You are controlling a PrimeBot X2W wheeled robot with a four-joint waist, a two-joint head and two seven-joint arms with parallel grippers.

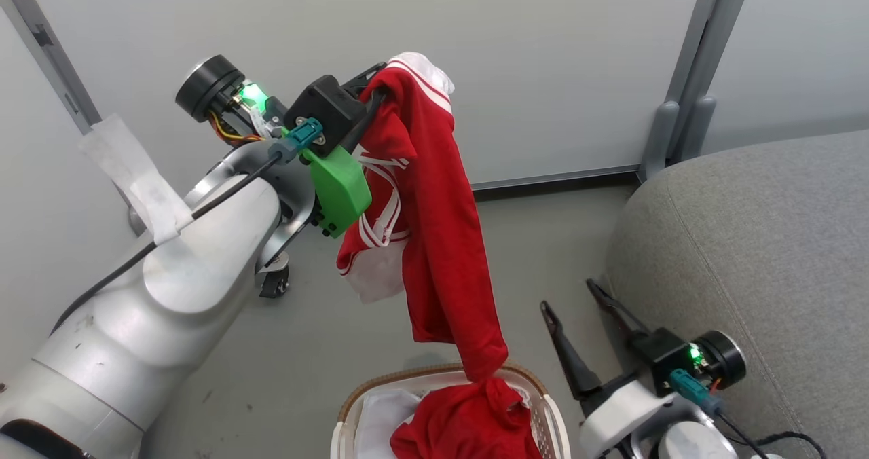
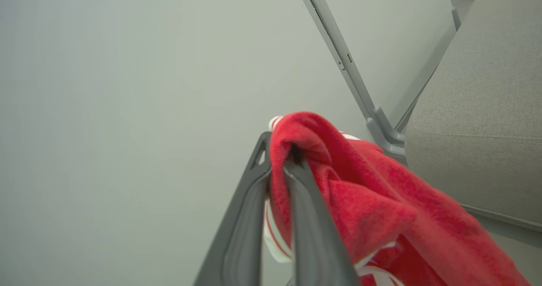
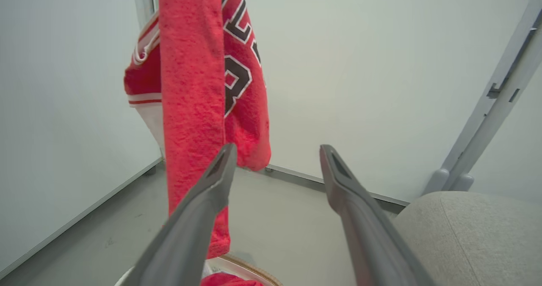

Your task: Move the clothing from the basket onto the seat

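Hanging limp from the left gripper [image 2: 279, 150], which is pinching its top fold, red jersey [image 1: 434, 242] is dangling above the basket [image 1: 353, 398]; soft, light, probably stretchy; right gripper [image 1: 570, 295] is hovering spread beside the seat [image 1: 760, 242]

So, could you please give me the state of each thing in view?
oval cream-white plastic basket with brown woven rim: upright, partly filled.
left gripper: shut, gripping fabric.
bright red fabric clothing with white stripes: lifted, hanging from the left gripper, lower end just above the basket.
large grey woven-fabric seat: no clothing on its visible part.
right gripper: open, holding nothing.
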